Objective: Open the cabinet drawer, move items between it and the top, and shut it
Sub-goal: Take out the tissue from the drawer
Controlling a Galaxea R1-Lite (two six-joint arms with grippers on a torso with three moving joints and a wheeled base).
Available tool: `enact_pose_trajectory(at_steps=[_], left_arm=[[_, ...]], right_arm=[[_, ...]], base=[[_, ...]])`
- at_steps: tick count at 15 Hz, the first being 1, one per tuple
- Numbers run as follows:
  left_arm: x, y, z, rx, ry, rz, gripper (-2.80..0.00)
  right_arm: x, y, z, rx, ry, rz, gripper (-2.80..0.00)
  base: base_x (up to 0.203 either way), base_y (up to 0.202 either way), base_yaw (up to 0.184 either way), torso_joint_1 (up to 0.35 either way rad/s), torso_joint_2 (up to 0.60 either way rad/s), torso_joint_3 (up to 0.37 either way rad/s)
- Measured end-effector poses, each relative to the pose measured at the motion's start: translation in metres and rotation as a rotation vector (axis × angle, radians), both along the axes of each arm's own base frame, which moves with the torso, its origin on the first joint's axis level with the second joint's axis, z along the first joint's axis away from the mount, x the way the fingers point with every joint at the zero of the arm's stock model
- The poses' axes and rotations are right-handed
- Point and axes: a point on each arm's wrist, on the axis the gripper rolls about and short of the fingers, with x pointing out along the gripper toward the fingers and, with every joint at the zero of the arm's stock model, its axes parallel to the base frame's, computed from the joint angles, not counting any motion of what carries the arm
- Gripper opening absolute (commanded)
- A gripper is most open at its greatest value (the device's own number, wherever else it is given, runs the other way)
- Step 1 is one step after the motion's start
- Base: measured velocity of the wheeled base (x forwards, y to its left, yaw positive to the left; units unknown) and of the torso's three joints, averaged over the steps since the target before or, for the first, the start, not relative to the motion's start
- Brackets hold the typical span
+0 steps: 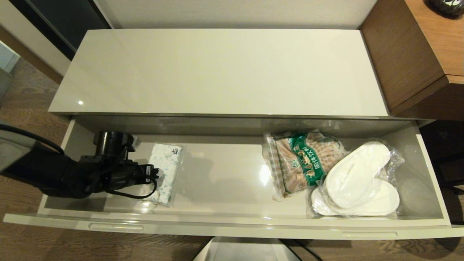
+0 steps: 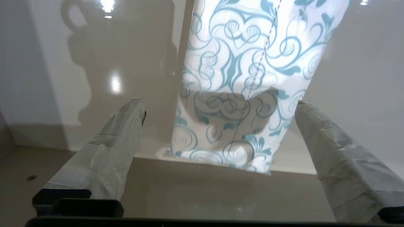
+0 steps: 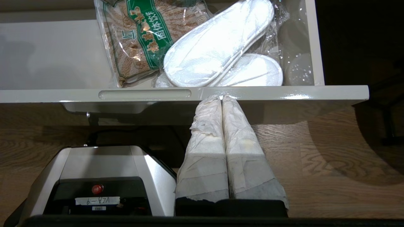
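Note:
The cabinet drawer (image 1: 232,226) stands pulled fully out below the cream-white top (image 1: 224,72), which is bare. A small white pack with a blue-green swirl pattern (image 1: 167,168) lies flat on the drawer floor at the left. My left gripper (image 1: 154,177) reaches into the drawer over the pack's near end. In the left wrist view it (image 2: 219,102) is open, with one taped finger on each side of the pack (image 2: 246,78) and a gap at both sides. My right gripper (image 3: 221,97) is shut and empty, parked low in front of the drawer's front rim (image 3: 284,94).
A green-labelled bag of brown snacks (image 1: 304,159) and clear-wrapped white slippers (image 1: 359,177) fill the drawer's right part. A brown wooden desk (image 1: 417,47) stands at the cabinet's right end. The robot's base (image 3: 104,176) sits on the wood floor under the drawer front.

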Motion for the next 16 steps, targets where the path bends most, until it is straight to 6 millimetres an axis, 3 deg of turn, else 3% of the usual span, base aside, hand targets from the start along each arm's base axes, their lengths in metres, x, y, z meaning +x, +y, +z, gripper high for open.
enact_pose_trajectory(at_steps=[16], left_arm=[[0.013, 0.0, -0.025, 0.054, 0.023, 0.073, 0.0]], right_arm=[[0.0, 0.0, 0.0, 0.0, 0.0, 0.0, -2.8]], base=[[0.0, 0.0, 0.0, 0.0, 0.0, 0.0]])
